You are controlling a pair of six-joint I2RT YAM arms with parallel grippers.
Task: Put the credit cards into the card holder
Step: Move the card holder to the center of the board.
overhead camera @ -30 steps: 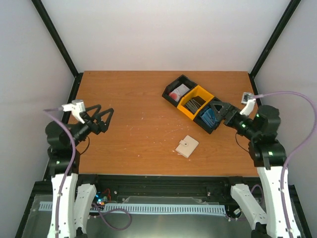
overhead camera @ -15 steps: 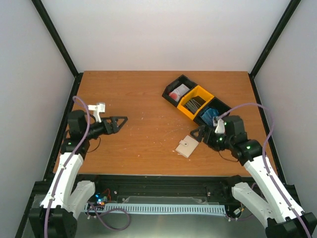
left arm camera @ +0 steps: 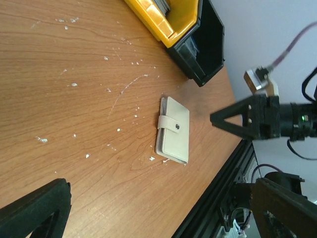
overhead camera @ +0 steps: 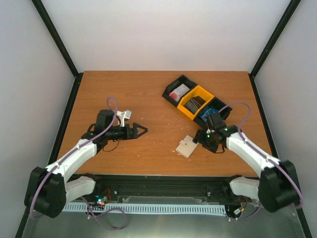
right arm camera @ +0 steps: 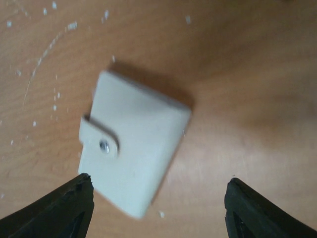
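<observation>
The card holder [overhead camera: 187,146], a shut beige-tan wallet with a snap button, lies flat on the table at the front right. It also shows in the left wrist view [left arm camera: 173,130] and the right wrist view [right arm camera: 133,144]. My right gripper [overhead camera: 200,139] is open and empty, just right of and above the wallet, which lies toward its left finger [right arm camera: 64,208]. The blue credit cards [overhead camera: 210,115] lie in a black bin, partly hidden by the right arm. My left gripper [overhead camera: 141,130] is open and empty, well left of the wallet, pointing at it [left arm camera: 158,218].
A row of bins stands at the back right: a black one [overhead camera: 177,91] with red and white things, a yellow one [overhead camera: 195,103] with dark cards, and the black one with the blue cards. The table's front edge and black rail [left arm camera: 218,198] run close beside the wallet.
Both arms have reached inward. The right gripper moved from beside the bins down to the wallet. The left gripper moved right, toward the table's middle.
</observation>
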